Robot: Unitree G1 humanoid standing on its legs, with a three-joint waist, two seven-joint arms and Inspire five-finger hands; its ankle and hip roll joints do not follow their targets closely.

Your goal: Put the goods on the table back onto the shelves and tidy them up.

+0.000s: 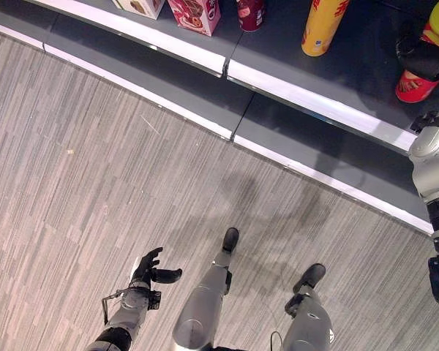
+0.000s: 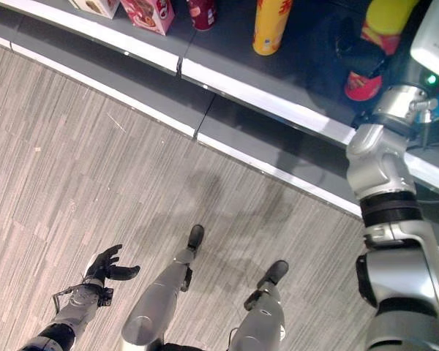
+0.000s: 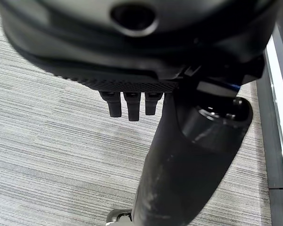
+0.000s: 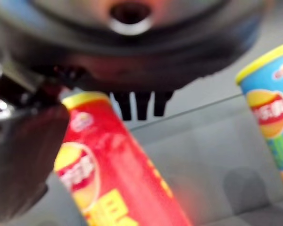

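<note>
The right hand (image 1: pixel 423 53) was open around a red can (image 4: pixel 118 174), tilted over the shelf (image 1: pixel 366 66), while the left hand (image 1: pixel 150 269) hung loosely open, idle

Bright, even light on the floor (image 1: pixel 95 161). The red can (image 4: pixel 113 179) looks blurry up close; the shelf (image 1: pixel 278 51) is darker.

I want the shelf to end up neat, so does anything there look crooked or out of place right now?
Only the red can stands out: it leans at a slant on the grey shelf, with the right hand open around it, while the blue can beside it stands nearly upright. Nothing looks spilled or damaged.
</note>
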